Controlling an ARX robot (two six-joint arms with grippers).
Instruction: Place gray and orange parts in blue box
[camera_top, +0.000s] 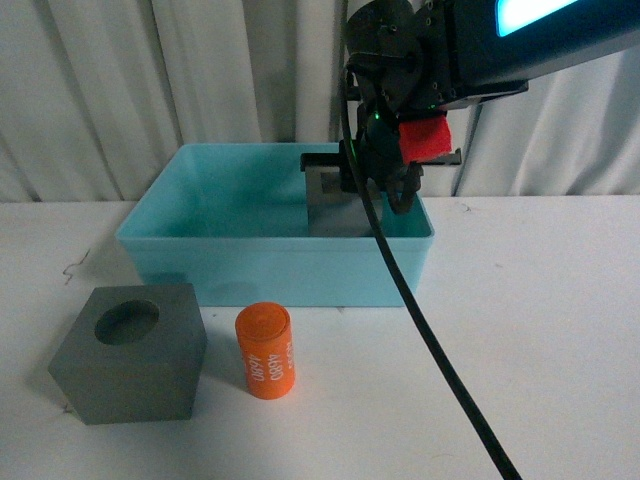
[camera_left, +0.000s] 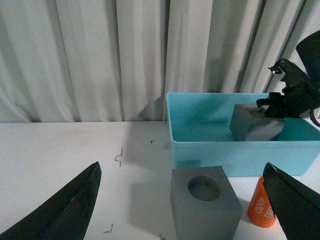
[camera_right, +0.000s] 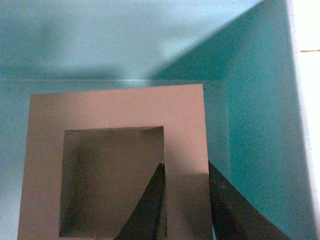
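Observation:
Inside the blue box (camera_top: 160, 225) (camera_left: 200, 147) (camera_right: 260, 100), the gray cube with the square recess (camera_top: 325, 205) (camera_left: 250, 122) (camera_right: 115, 107) is tilted, low over the floor. My right gripper (camera_top: 378, 185) (camera_right: 185, 172) (camera_left: 287, 97) is shut on one wall of that cube, one finger inside the recess and one outside. In front of the box, the gray cube with a round recess (camera_top: 130, 355) (camera_left: 202, 202) stands on the table. The orange cylinder (camera_top: 265, 350) (camera_left: 260, 207) with white digits stands just right of it. My left gripper (camera_left: 181, 167) is open, its fingers wide apart.
A white curtain (camera_top: 150, 80) hangs behind the white table (camera_top: 540, 330). A black cable (camera_top: 430, 345) runs down from the right arm across the box's front right corner. Small dark marks (camera_left: 119, 157) lie on the table left of the box.

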